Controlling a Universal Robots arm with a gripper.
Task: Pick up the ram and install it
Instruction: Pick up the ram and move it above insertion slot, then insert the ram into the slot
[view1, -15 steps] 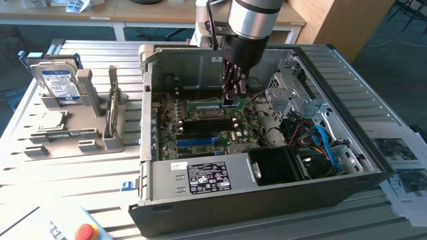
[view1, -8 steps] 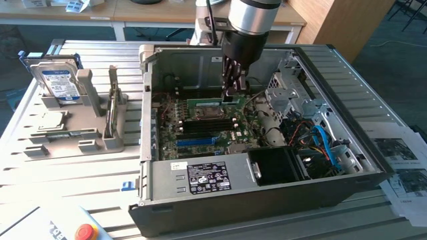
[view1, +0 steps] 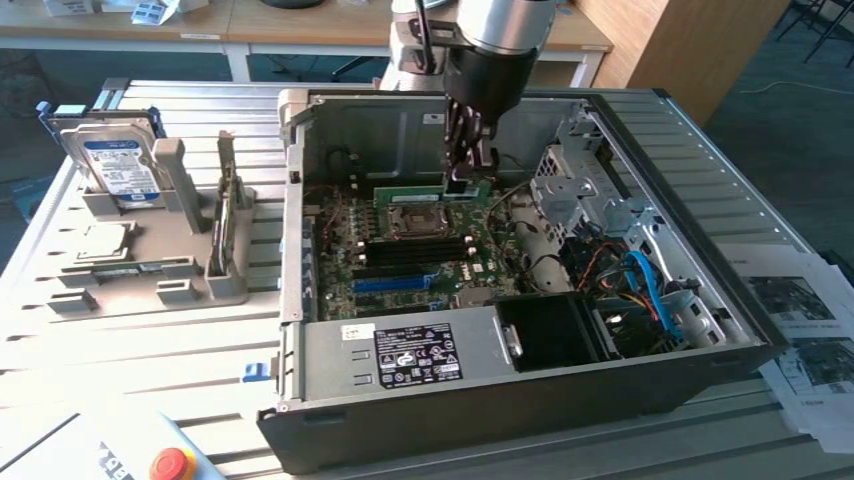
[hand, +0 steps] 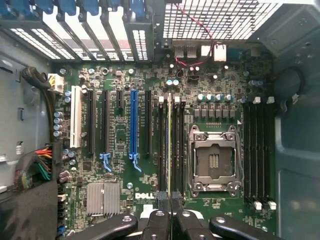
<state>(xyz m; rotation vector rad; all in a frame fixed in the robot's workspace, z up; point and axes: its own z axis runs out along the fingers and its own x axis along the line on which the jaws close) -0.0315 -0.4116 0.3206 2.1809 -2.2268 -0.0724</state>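
Note:
Inside the open computer case (view1: 300, 330), my gripper (view1: 461, 180) is shut on the ram (view1: 411, 187), a thin green stick held level on its long edge. It hangs low over the motherboard (view1: 400, 265), just in front of the processor socket (view1: 407, 222). In the wrist view the ram (hand: 169, 145) appears edge-on as a pale thin line running out from my gripper (hand: 170, 212). It lies along the black memory slots (hand: 161, 145) beside the socket (hand: 214, 160). Whether it touches a slot I cannot tell.
A second bank of black slots (hand: 257, 150) lies on the socket's other side, and a blue slot (hand: 133, 125) and heat sink (hand: 103, 197) sit on the ram's side. Cables and drive cages (view1: 601, 210) crowd the case's right. A grey fixture (view1: 147, 270) holds a hard drive (view1: 118, 165).

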